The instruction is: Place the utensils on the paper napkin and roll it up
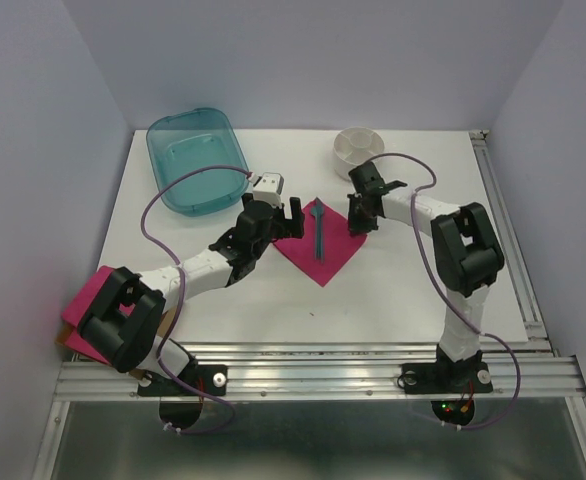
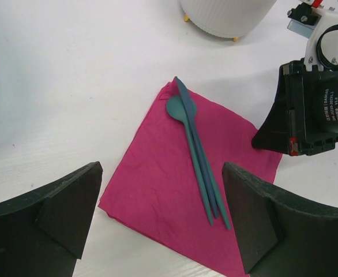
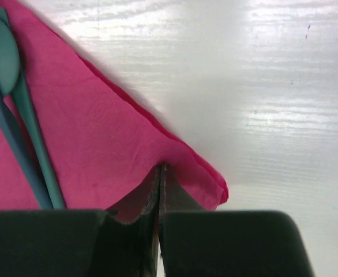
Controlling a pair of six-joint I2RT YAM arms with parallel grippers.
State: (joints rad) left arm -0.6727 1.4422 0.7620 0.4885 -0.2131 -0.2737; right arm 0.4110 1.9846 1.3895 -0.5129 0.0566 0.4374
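Jaws of the right gripper (image 1: 361, 220) are pressed together on the right-hand corner of the paper napkin (image 1: 325, 262). The right wrist view shows the pink edge caught in the thin seam between the two black fingers (image 3: 226, 242), and that corner looks slightly lifted off the white bench (image 1: 423, 290). The napkin, a single magenta sheet, lies in the middle of the top view, turned like a diamond with one corner toward the upper edge of the frame. On it lie the utensils (image 1: 317, 232), slim dark-teal pieces bunched side by side. They run from the upper corner along the diagonal and stop short of the lower corner. In the left wrist view a spoon bowl shows at their upper end, just at the napkin's far corner. The handles overlap so closely that I cannot tell how many pieces there are. The left gripper (image 1: 278, 212) is at the napkin's left side, its jaws wide apart with nothing between them. A teal tub (image 1: 198, 160) sits at the upper left of the bench and a white ribbed bowl (image 1: 358, 148) at upper centre. A pile of pink napkins (image 1: 85, 300) lies at the lower left edge, partly hidden by the left arm.
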